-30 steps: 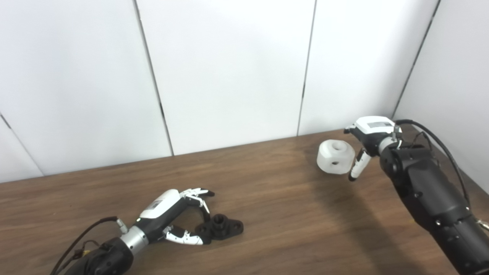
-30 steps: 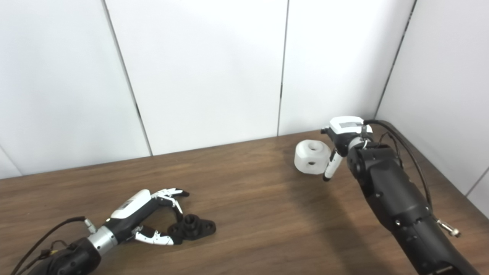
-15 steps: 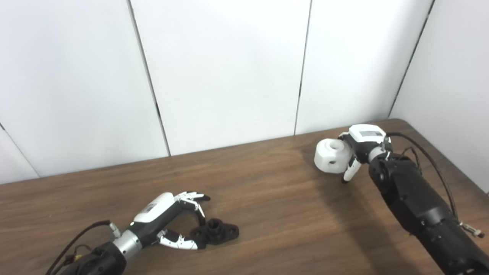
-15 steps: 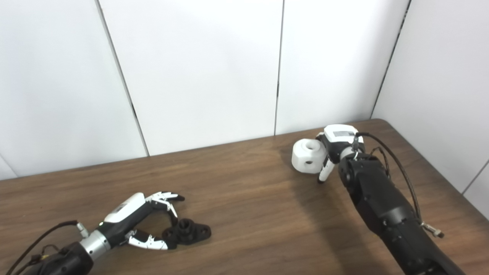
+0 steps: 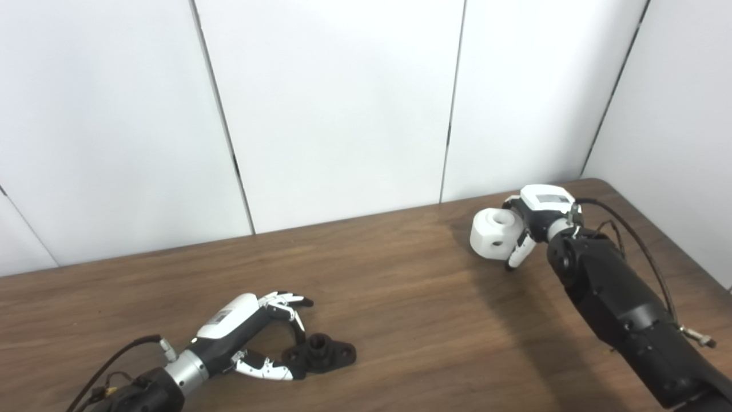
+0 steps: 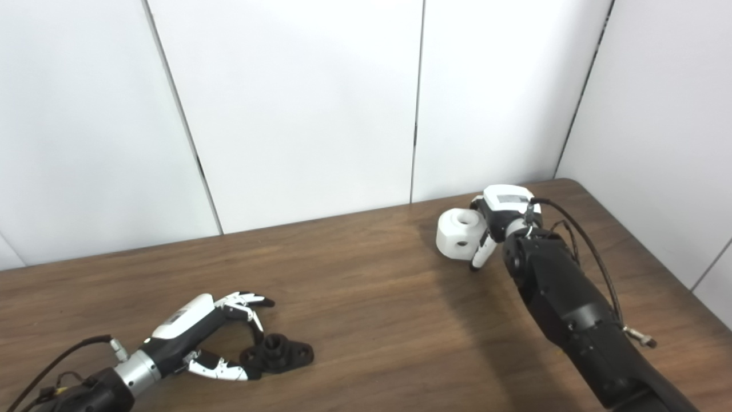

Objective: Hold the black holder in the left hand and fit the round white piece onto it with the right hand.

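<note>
Left eye view: white piece (image 5: 495, 234) in right hand (image 5: 537, 214).

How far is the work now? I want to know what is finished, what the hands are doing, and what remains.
Done: the right hand has its fingers around the round white piece at the table's far right. In hand: the left hand is open around the black holder, which lies flat on the table; a firm grasp is not visible. Left: lifting the holder, bringing the two parts together and fitting the white piece on.
</note>
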{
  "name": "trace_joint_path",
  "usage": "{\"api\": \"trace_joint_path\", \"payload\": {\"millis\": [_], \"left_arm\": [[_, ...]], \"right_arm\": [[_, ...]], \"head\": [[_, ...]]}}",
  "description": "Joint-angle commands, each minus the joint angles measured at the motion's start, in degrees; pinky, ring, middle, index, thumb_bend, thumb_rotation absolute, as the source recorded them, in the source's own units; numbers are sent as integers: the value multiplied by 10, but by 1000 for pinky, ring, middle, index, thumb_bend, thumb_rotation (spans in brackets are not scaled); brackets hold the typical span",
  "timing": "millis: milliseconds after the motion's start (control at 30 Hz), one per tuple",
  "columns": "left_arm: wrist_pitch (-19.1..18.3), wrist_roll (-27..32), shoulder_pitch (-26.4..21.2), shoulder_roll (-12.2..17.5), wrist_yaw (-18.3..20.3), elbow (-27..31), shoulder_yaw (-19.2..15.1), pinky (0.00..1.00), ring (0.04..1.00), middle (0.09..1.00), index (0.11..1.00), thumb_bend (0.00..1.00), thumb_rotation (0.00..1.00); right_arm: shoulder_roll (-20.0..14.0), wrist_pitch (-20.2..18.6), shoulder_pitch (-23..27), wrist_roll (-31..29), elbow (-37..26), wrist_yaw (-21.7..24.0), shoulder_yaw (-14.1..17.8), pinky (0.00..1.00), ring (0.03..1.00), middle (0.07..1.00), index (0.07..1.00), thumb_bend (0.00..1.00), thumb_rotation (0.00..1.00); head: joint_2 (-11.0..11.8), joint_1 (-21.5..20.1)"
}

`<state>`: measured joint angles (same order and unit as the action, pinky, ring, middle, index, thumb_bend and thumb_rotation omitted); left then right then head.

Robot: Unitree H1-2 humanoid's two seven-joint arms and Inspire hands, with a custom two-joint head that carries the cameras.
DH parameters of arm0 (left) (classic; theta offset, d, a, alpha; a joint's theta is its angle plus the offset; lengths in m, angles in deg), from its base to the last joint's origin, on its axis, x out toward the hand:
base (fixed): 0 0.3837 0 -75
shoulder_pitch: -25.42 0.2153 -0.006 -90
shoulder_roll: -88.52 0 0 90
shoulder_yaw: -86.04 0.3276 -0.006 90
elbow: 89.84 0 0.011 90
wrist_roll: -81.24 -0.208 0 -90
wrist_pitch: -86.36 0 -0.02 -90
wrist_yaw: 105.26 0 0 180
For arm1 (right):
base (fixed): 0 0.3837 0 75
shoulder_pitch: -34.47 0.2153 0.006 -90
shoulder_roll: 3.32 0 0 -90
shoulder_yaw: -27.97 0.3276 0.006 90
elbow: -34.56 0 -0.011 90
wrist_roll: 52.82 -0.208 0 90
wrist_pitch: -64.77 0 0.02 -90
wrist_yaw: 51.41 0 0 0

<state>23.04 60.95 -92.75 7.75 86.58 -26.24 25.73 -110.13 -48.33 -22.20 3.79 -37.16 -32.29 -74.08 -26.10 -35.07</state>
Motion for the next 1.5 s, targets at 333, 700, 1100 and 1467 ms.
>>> {"api": "trace_joint_path", "payload": {"millis": [333, 700, 1100, 1467], "left_arm": [[-48, -30, 40, 17, 68, 4, 20, 867, 905, 865, 482, 520, 45], [-67, -31, 40, 19, 81, 18, 19, 886, 914, 871, 483, 520, 44], [-58, -52, 42, 5, 58, 1, 22, 876, 912, 871, 483, 522, 48], [-44, -79, 33, -17, 31, -44, 30, 907, 938, 880, 481, 524, 55]], "right_arm": [[-3, -12, 29, -18, -33, -38, 0, 712, 806, 832, 630, 767, 268], [-10, 9, 23, -20, -29, -84, -12, 677, 767, 739, 482, 519, 140], [-26, 33, -13, -43, -150, -54, -9, 680, 764, 720, 482, 523, 141], [-2, 65, -22, -77, -298, 16, -27, 673, 762, 726, 482, 522, 143]], "head": [[-7, 0], [-13, 5], [-51, 91], [-73, 154]]}}
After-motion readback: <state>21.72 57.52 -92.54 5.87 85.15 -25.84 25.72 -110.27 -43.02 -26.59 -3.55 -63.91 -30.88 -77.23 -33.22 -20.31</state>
